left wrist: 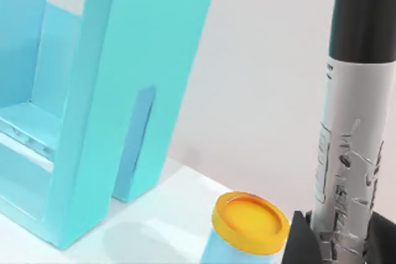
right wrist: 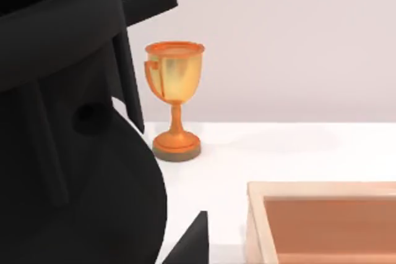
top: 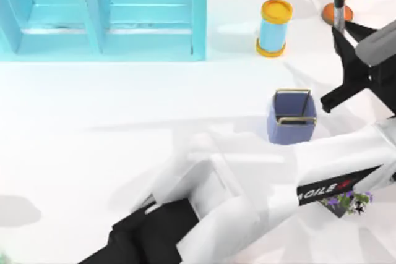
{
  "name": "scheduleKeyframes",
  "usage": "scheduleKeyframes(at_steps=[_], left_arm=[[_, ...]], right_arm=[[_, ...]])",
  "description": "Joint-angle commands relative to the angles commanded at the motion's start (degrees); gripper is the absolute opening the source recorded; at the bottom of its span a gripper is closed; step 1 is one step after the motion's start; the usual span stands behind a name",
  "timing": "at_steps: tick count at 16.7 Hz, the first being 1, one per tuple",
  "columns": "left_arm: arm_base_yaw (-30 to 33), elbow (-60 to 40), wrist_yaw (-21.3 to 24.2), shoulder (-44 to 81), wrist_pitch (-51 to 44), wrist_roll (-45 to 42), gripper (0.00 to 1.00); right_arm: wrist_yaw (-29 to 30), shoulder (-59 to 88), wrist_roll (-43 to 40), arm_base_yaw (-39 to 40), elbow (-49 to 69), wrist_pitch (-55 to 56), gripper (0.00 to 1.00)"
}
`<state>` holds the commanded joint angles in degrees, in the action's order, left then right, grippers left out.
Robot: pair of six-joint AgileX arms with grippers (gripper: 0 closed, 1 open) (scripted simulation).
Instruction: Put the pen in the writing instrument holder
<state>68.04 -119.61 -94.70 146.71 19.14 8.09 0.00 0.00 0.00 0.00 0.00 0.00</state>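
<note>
- The slim black marker pen with a white-grey labelled barrel (top: 339,4) is standing upright in the air, up and to the right of the small periwinkle-blue square holder with a thin gold rim (top: 291,117), which is resting on the white table (top: 124,109).
- The left gripper (top: 342,36), reaching across from the lower left, is clamping its black fingers (left wrist: 303,239) on the pen's lower barrel (left wrist: 349,153).
- The light-blue cylinder with yellow ends (top: 273,28) is standing just behind the holder; the turquoise open shelf unit (top: 102,10) is occupying the far left.
- The orange-gold trophy cup (right wrist: 175,97) is standing behind the pen, near a shallow tan wooden tray (right wrist: 322,221).
- The right gripper (right wrist: 185,239) is hovering near that tray; whether its fingers are wide or narrow cannot be told.
</note>
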Motion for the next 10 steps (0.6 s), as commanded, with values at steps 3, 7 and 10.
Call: scheduleKeyframes(at_steps=[3, 7, 10], left_arm=[[-1.2, -19.3, 3.5, 12.4, 8.1, 1.0, 0.00], [-0.6, -12.9, 3.3, 7.4, 5.6, 1.3, 0.00], [-0.8, -4.4, 1.6, 2.6, 2.2, 1.1, 0.00]], right_arm=[[0.0, 0.0, 0.0, 0.0, 0.0, 0.0, 1.00], [0.0, 0.0, 0.0, 0.0, 0.0, 0.0, 1.00], [0.0, 0.0, 0.0, 0.0, 0.0, 0.0, 1.00]])
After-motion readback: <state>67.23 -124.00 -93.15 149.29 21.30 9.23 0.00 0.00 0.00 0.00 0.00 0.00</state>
